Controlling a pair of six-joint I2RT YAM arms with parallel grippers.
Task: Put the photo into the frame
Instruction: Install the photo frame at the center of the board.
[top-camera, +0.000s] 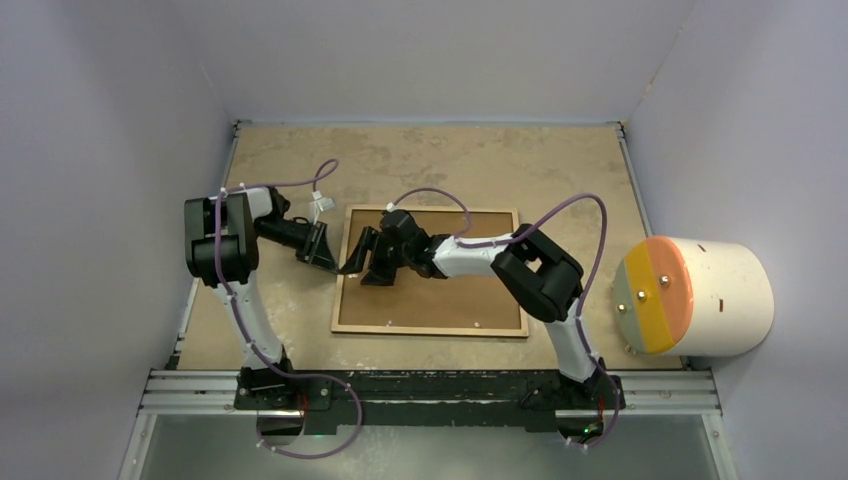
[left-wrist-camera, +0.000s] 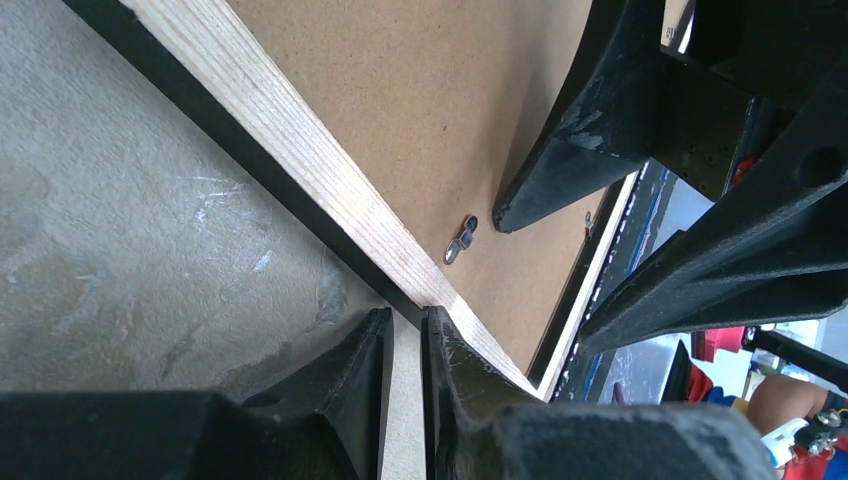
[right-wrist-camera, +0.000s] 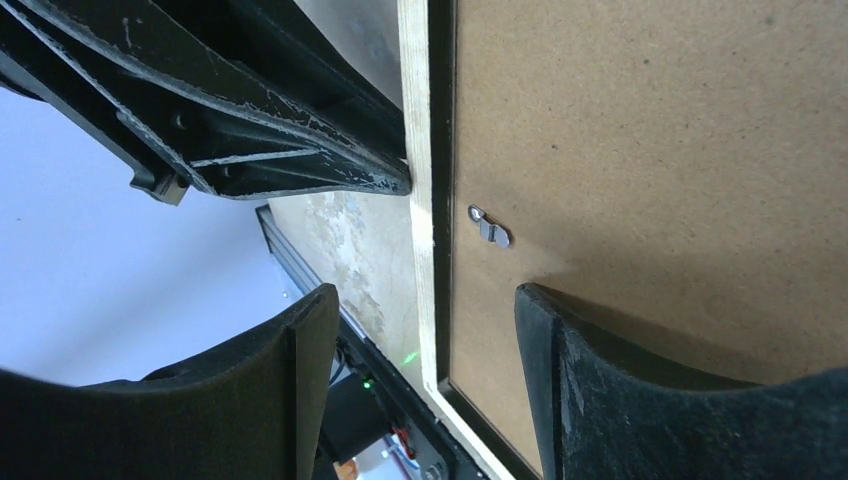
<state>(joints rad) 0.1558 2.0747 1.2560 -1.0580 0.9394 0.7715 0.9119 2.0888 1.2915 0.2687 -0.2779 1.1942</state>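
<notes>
The frame (top-camera: 430, 330) lies wooden back up, so its front face and pane are out of sight, and whatever sits under the brown backing board (top-camera: 450, 295) cannot be seen. From above, the left gripper (top-camera: 322, 245) and the right gripper (top-camera: 368, 262) cover part of the frame's left rim. The left wrist view cuts the frame off at its upper edge. It shows one metal clip (left-wrist-camera: 460, 240) clearly, while from above such clips are too small to make out. The coloured shapes (left-wrist-camera: 790, 420) at that view's lower right are too blurred to name. Whether the right gripper's fingers (right-wrist-camera: 640, 400), cut off by the bottom edge, touch the board cannot be told.
</notes>
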